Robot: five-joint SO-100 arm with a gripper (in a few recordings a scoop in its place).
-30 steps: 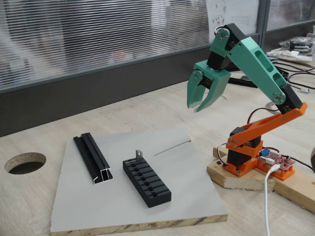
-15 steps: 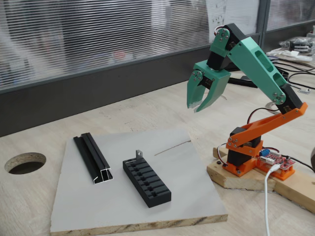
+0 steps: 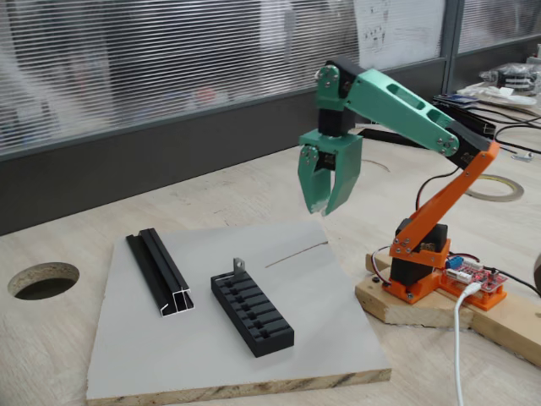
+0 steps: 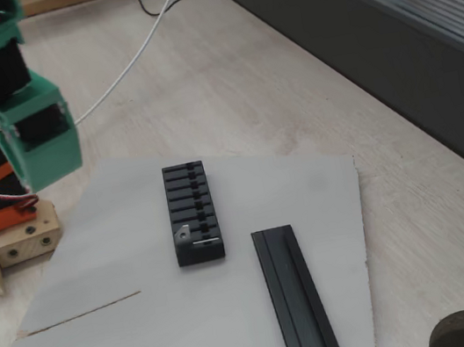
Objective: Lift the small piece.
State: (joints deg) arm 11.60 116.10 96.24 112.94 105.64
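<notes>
Standing upright at the end of the block [image 3: 252, 315], the piece [image 3: 239, 266] is a thin silvery tab seated in the last slot, the end nearest the gripper [image 3: 323, 205] in a fixed view. Judged by its look, it is light, stiff metal with smooth, likely slippery faces; too little rises above the block to offer much purchase. The sensible hold is across the two flat faces of the exposed upper part, followed by a straight pull up, since a skewed pull could jam it or tip the block. The gripper hangs in the air above the far edge of the board [image 3: 330, 347], well apart from the piece, its jaws slightly parted and empty. The rail [image 3: 159, 271] lies beside the block, not touching it. How deep the tab sits in its slot is hidden. From the other fixed view the fingertips are cut off, and the piece [image 4: 185, 233] shows as a small glint.
</notes>
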